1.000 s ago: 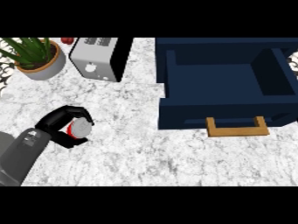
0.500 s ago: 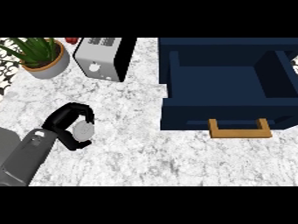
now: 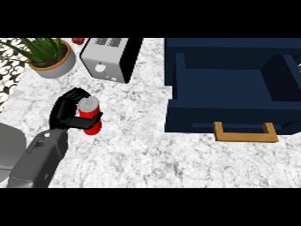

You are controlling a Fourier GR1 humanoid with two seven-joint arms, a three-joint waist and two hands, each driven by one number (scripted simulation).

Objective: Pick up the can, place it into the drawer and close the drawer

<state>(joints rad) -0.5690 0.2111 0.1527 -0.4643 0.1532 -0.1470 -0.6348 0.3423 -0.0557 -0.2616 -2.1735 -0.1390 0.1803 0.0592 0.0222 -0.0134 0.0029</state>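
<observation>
Since a moment ago my left hand (image 3: 69, 112) has tipped the can (image 3: 90, 115) up, so now I can see its red side and its round grey top. Before, mostly the top peeked out from the black fingers. Now the fingers and thumb curl round the can and hold it.

I see the can at the left side of the counter (image 3: 152, 154), well apart from the drawer (image 3: 237, 95). It is a small tube shape, smooth and red, with a flat silver lid. I cannot tell if it rests on the counter or is just above it.

I see that the counter is white and grey stone with cloudy marks. The drawer is a dark blue box, open on top, with a tan wooden handle (image 3: 246, 132) shaped like a square loop. Behind the can stands a shiny silver toaster (image 3: 107, 58) with a round knob. Next to it is a grey pot with a spiky green plant (image 3: 47, 55).

My right hand does not show.
</observation>
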